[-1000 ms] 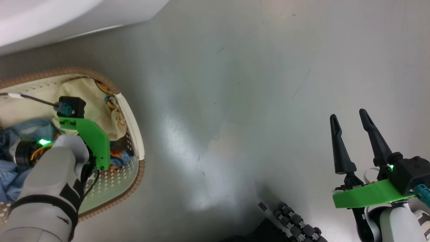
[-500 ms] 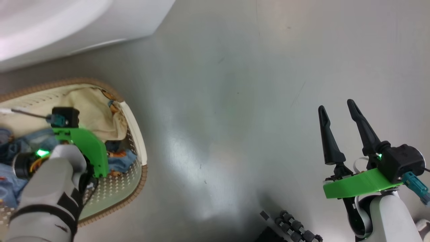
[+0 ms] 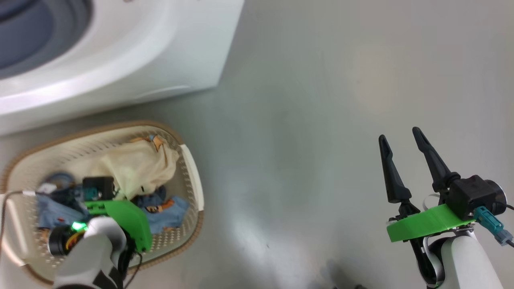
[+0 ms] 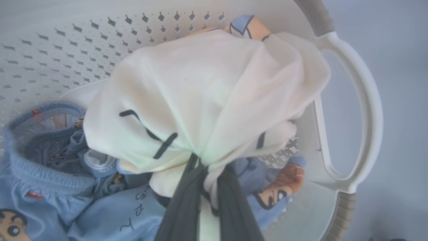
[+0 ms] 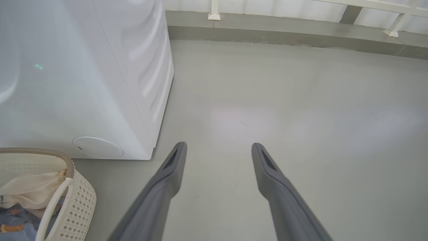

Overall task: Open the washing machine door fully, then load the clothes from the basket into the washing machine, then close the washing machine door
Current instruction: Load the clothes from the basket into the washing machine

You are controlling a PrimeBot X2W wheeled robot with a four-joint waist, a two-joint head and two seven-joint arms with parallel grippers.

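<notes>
The basket [image 3: 192, 176] stands on the floor in front of the washing machine [image 3: 132, 52]. It holds the clothes: a cream cloth [image 3: 136, 168] with black marks over light blue printed garments [image 3: 166, 208]. My left arm [image 3: 94, 253] reaches down into the basket. In the left wrist view my left gripper [image 4: 204, 167] is shut on a bunched fold of the cream cloth [image 4: 207, 90], with blue garments [image 4: 100, 214] below it. My right gripper [image 3: 398, 134] hangs open and empty over bare floor to the right. The washing machine door is out of view.
The machine's dark round opening [image 3: 24, 36] shows at the top left of the head view. In the right wrist view the machine's white side [image 5: 83, 83] and the basket's corner [image 5: 80, 201] lie left of my right gripper [image 5: 219, 145]. A low wall [image 5: 284, 30] runs along the back.
The head camera has tilted up, bringing the machine's front into view. The cream cloth, earlier spread along the basket wall, is now gathered into a bunch. The right gripper stays open.
</notes>
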